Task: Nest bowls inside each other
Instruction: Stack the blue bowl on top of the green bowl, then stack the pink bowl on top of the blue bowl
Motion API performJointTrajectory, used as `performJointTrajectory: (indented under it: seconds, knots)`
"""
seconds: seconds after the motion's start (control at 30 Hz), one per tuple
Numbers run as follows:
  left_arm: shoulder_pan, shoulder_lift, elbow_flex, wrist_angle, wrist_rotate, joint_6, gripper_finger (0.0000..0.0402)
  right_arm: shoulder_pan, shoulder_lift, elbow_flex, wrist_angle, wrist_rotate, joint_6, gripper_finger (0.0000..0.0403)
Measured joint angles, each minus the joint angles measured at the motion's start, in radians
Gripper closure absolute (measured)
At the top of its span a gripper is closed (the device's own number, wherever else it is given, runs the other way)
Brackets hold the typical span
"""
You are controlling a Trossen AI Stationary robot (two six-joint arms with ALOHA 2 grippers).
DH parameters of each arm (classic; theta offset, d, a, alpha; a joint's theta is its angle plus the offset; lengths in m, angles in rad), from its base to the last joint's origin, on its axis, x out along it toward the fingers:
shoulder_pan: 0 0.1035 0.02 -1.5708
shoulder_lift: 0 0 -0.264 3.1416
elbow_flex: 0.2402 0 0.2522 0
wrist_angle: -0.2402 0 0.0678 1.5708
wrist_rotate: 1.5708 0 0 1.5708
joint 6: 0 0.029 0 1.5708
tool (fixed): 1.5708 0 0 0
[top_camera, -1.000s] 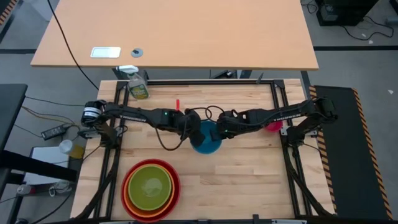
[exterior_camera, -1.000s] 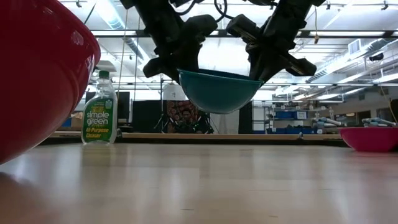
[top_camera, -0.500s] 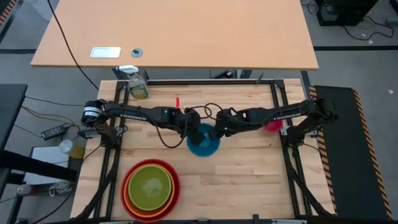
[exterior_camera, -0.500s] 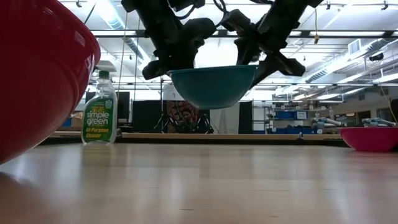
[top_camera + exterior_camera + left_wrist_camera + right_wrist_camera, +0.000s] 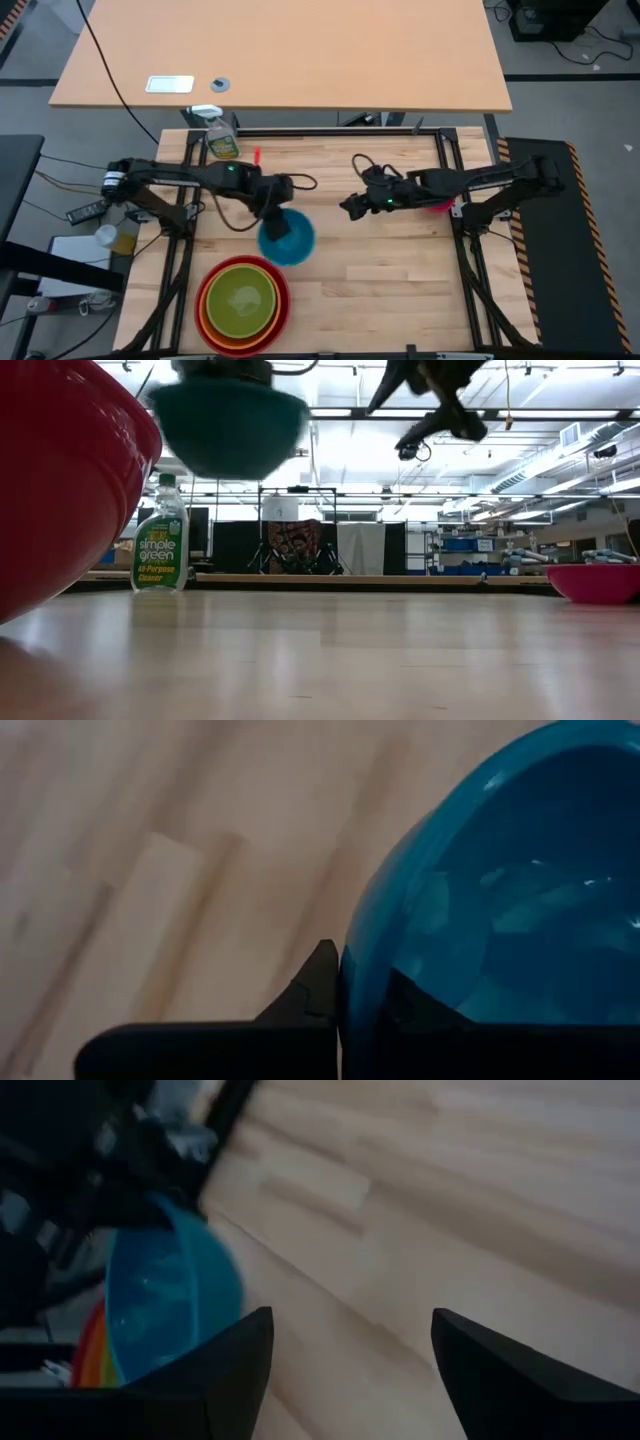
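Note:
The blue bowl hangs high above the table, left of centre, with my left gripper shut on its rim; the low view shows the blue bowl well clear of the wood. My right gripper stands open in the air right of it, holding nothing; its right wrist view shows the fingers wide apart. A green bowl sits inside an orange one inside the red bowl at the near left. The pink bowl rests on the table at the right, partly under my right arm. My left gripper pinches the blue bowl's rim, one finger outside the wall and one inside. The fingers come from above, slanting down. The bowl hangs clear of the table, mouth up and roughly level.
A yellow-green spray bottle stands at the table's far left corner. The red bowl's wall fills the low view's left side. Bare wood lies between the stack and the pink bowl.
My right gripper has opened, let go of the blue bowl's rim and drawn back up. My left gripper has carried the bowl up and toward the table's left and near edges, closer to the stacked bowls.

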Motion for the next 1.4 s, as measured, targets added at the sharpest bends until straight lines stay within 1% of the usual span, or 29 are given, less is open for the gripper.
performJointTrajectory:
  seconds: [0.13, 0.23, 0.37, 0.47, 0.5, 0.6, 0.7, 0.8, 0.93, 1.0, 1.07, 1.13, 1.2, 1.3, 1.4]
  knots:
    - [-0.071, -0.071, -0.001, -0.102, 0.137, 0.054, 0.0386, 0.016, -0.051, 0.000, -0.011, 0.073, -0.007, 0.0130]
    - [-0.159, -0.105, -0.001, -0.166, 0.166, 0.089, 0.0386, 0.016, -0.065, 0.000, -0.017, 0.103, -0.007, 0.0131]
    - [-0.298, -0.102, -0.006, -0.225, 0.160, 0.100, 0.0386, 0.016, -0.057, 0.000, -0.021, 0.107, 0.002, 0.0131]
    - [-0.392, -0.082, -0.006, -0.228, 0.159, 0.101, 0.0386, 0.017, -0.038, 0.000, -0.021, 0.101, 0.010, 0.0132]
    - [-0.424, -0.072, -0.006, -0.221, 0.144, 0.102, 0.0386, 0.016, -0.035, 0.000, -0.022, 0.097, 0.019, 0.0132]
    - [-0.502, -0.036, -0.006, -0.218, 0.037, 0.094, 0.0378, 0.016, -0.020, 0.000, -0.011, 0.097, 0.035, 0.0133]
    - [-0.560, 0.004, -0.006, -0.180, -0.007, 0.106, 0.0343, 0.016, -0.008, 0.000, 0.019, 0.097, 0.035, 0.0133]
    - [-0.583, 0.034, -0.006, -0.122, -0.005, 0.126, 0.0284, 0.016, 0.001, 0.000, 0.035, 0.097, 0.036, 0.0133]
    - [-0.567, 0.043, -0.006, -0.123, -0.007, 0.170, 0.0200, 0.017, 0.008, 0.000, 0.057, 0.090, 0.037, 0.0133]
    - [-0.560, 0.043, -0.006, -0.129, -0.031, 0.183, 0.0164, 0.017, 0.010, 0.000, 0.070, 0.075, 0.036, 0.0133]
    - [-0.550, 0.043, -0.006, -0.146, -0.084, 0.191, 0.0138, 0.017, 0.010, 0.000, 0.075, 0.051, 0.036, 0.0133]
    - [-0.542, 0.043, -0.006, -0.165, -0.143, 0.184, 0.0122, 0.023, 0.010, 0.000, 0.079, 0.046, 0.036, 0.0133]
    - [-0.536, 0.043, -0.006, -0.167, -0.176, 0.183, 0.0118, 0.025, 0.010, 0.000, 0.078, 0.044, 0.034, 0.0133]
    - [-0.526, 0.041, -0.041, -0.133, -0.183, 0.194, 0.0121, 0.025, 0.010, 0.000, 0.073, 0.031, 0.029, 0.0133]
    - [-0.519, 0.039, -0.094, -0.115, -0.181, 0.152, 0.0131, 0.025, 0.005, 0.000, 0.005, 0.003, 0.025, 0.0133]
